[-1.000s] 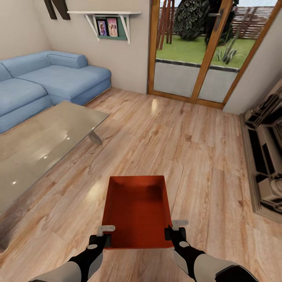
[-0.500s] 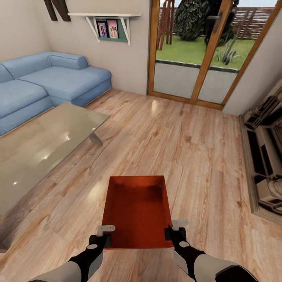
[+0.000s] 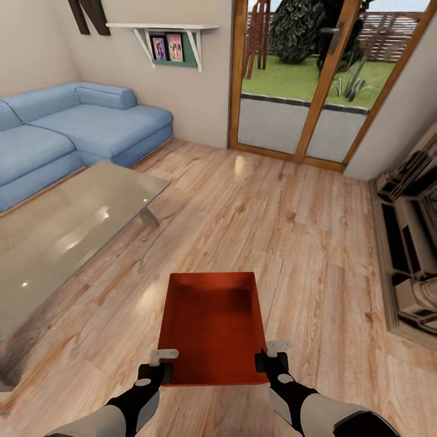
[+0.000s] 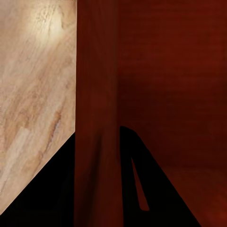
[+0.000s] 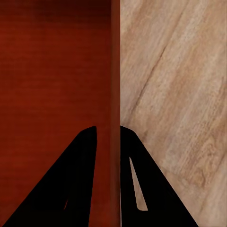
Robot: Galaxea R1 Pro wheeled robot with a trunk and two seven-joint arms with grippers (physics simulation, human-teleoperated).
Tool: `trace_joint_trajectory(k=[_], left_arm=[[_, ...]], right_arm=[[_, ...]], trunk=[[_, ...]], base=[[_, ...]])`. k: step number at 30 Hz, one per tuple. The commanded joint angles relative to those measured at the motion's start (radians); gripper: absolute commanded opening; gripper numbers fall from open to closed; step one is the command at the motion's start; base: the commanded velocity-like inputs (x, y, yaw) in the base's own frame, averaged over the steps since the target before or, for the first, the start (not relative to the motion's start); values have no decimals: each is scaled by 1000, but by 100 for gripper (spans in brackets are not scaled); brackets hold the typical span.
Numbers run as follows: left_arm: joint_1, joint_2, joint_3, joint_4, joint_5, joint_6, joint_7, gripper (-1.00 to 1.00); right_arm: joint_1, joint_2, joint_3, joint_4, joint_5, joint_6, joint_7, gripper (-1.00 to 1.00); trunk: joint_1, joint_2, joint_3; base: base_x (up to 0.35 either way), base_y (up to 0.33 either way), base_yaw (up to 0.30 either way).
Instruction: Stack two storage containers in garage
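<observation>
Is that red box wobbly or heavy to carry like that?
Probably light: the storage container is empty and thin-walled. It may flex a little, since the left gripper and right gripper each pinch just one side wall. It looks steady for now, level over the wood floor.

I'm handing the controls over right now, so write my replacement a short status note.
Left gripper and right gripper: each shut on a side wall of the storage container, one finger inside, one outside.
The container is carried in front of the robot over the wood floor of the living room, between the glass coffee table and the fireplace.
Done: one container picked up.
Left: take it to the garage, fetch the second, stack them.
</observation>
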Motion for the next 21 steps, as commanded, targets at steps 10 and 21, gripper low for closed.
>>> trace_joint_trajectory(k=[10,21], left_arm=[[0,0,9,2,12,-2,8,-100],[0,0,9,2,12,-2,8,-100]], right_arm=[[-1,4,-50,-2,13,0,-1,-100],[-1,4,-50,-2,13,0,-1,-100]], trunk=[[-38,70,31],[-81,147,65]], base=[[0,0,0],[0,0,0]])
